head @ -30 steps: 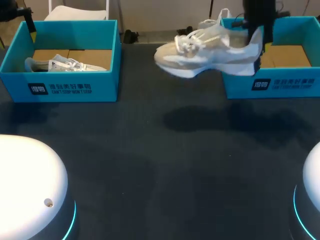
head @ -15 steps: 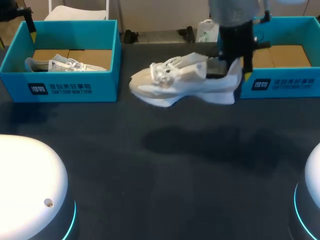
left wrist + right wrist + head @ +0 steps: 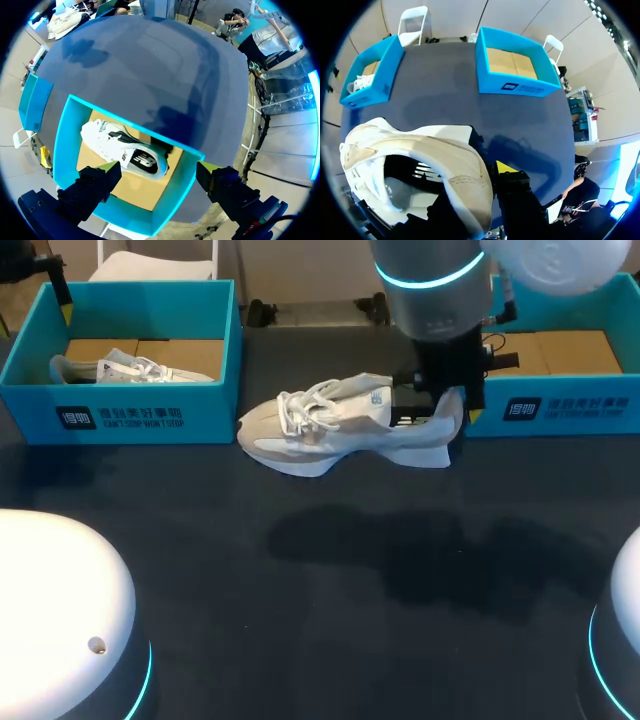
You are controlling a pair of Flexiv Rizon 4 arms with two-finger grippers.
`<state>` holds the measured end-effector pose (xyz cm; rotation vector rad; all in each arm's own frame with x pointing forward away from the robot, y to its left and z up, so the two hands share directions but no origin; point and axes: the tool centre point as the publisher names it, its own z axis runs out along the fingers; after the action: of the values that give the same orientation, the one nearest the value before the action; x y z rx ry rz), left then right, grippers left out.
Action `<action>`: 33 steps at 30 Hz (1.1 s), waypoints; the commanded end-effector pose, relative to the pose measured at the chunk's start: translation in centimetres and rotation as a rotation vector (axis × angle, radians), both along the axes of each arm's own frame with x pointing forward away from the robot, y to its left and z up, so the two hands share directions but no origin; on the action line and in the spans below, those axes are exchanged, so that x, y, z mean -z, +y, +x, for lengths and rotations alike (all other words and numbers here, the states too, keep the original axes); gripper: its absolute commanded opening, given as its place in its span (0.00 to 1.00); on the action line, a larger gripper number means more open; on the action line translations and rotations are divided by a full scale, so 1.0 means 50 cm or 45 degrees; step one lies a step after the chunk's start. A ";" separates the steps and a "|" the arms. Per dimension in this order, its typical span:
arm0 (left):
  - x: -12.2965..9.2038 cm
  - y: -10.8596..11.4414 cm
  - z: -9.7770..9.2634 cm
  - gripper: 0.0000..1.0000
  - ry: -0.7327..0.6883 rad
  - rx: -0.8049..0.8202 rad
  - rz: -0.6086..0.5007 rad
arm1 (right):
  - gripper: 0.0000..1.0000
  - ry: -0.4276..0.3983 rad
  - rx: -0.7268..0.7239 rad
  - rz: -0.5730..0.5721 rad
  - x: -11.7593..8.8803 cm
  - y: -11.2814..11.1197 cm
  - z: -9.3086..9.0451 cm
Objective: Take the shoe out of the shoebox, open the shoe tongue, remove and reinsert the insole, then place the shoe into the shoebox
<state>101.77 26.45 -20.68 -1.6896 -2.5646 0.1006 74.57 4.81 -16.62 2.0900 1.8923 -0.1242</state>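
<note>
cream and white lace-up sneaker [image 3: 340,425] held off the dark grey table [image 3: 300,590] near centre, toe toward 9 o'clock, right gripper [image 3: 450,415] clamped on its heel, teal cardboard shoebox [image 3: 590,415] at 2 o'clock, left gripper [image 3: 157,170] spread apart over second teal box [image 3: 65,135] at 10 o'clock, white shoe [image 3: 120,150] inside

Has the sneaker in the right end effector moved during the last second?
Yes. The sneaker has shifted left and lower in the head view, mostly clear of the right shoebox it overlapped before.

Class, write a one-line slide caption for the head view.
Right gripper holds the pale shoe by its heel above the table, just outside the right shoebox.
</note>
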 end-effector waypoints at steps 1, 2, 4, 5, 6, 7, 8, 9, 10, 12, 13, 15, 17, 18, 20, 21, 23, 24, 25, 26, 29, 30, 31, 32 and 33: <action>-0.001 0.001 0.002 1.00 0.003 0.001 0.002 | 0.00 -0.001 0.000 0.005 -0.002 -0.002 0.000; -0.001 0.001 0.002 1.00 0.003 0.001 0.002 | 0.00 -0.001 0.000 0.005 -0.002 -0.002 0.000; -0.001 0.001 0.002 1.00 0.003 0.001 0.002 | 0.00 -0.001 0.000 0.005 -0.002 -0.002 0.000; -0.001 0.001 0.002 1.00 0.003 0.001 0.002 | 0.00 -0.001 0.000 0.005 -0.002 -0.002 0.000; -0.001 0.001 0.002 1.00 0.003 0.001 0.002 | 0.00 -0.001 0.000 0.005 -0.002 -0.002 0.000; -0.001 0.001 0.002 1.00 0.003 0.001 0.002 | 0.00 -0.001 0.000 0.005 -0.002 -0.002 0.000; -0.001 0.001 0.002 1.00 0.003 0.001 0.002 | 0.00 -0.001 0.000 0.005 -0.002 -0.002 0.000; -0.001 0.001 0.002 1.00 0.003 0.001 0.002 | 0.00 -0.001 0.000 0.005 -0.002 -0.002 0.000; -0.001 0.001 0.002 1.00 0.003 0.001 0.002 | 0.00 -0.001 0.000 0.005 -0.002 -0.002 0.000; -0.001 0.001 0.002 1.00 0.003 0.001 0.002 | 0.00 -0.001 0.000 0.005 -0.002 -0.002 0.000; -0.001 0.001 0.002 1.00 0.003 0.001 0.002 | 0.00 -0.001 0.000 0.005 -0.002 -0.002 0.000; -0.001 0.001 0.002 1.00 0.003 0.001 0.002 | 0.00 -0.001 0.000 0.005 -0.002 -0.002 0.000; -0.001 0.001 0.002 1.00 0.003 0.001 0.002 | 0.00 -0.001 0.000 0.005 -0.002 -0.002 0.000; -0.001 0.001 0.002 1.00 0.003 0.001 0.002 | 0.00 -0.001 0.000 0.005 -0.002 -0.002 0.000; -0.001 0.001 0.002 1.00 0.003 0.001 0.002 | 0.00 -0.001 0.000 0.005 -0.002 -0.002 0.000; -0.001 0.001 0.002 1.00 0.003 0.001 0.002 | 0.00 -0.001 0.000 0.005 -0.002 -0.002 0.000; -0.001 0.001 0.002 1.00 0.003 0.001 0.002 | 0.00 -0.001 0.000 0.005 -0.002 -0.002 0.000; -0.001 0.001 0.002 1.00 0.003 0.001 0.002 | 0.00 -0.001 0.000 0.005 -0.002 -0.002 0.000; -0.001 0.001 0.002 1.00 0.003 0.001 0.002 | 0.00 -0.001 0.000 0.005 -0.002 -0.002 0.000; -0.001 0.001 0.002 1.00 0.003 0.001 0.002 | 0.00 -0.001 0.000 0.005 -0.002 -0.002 0.000; -0.001 0.001 0.002 1.00 0.003 0.001 0.002 | 0.00 0.002 -0.027 -0.014 0.005 0.015 0.003; -0.001 0.001 0.002 1.00 0.003 0.001 0.002 | 0.00 0.016 -0.032 -0.024 0.007 0.023 0.000; -0.001 0.001 0.002 1.00 0.003 0.001 0.002 | 0.00 0.015 -0.036 -0.020 0.010 0.030 -0.006; -0.001 0.001 0.002 1.00 0.003 0.001 0.002 | 0.00 0.007 -0.027 -0.023 0.012 0.037 -0.013; -0.001 0.001 0.002 1.00 0.003 0.001 0.002 | 0.00 0.007 -0.029 -0.023 0.014 0.045 -0.021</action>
<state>101.77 26.45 -20.68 -1.6897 -2.5645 0.1005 74.14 5.44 -17.03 2.0643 1.9273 -0.1273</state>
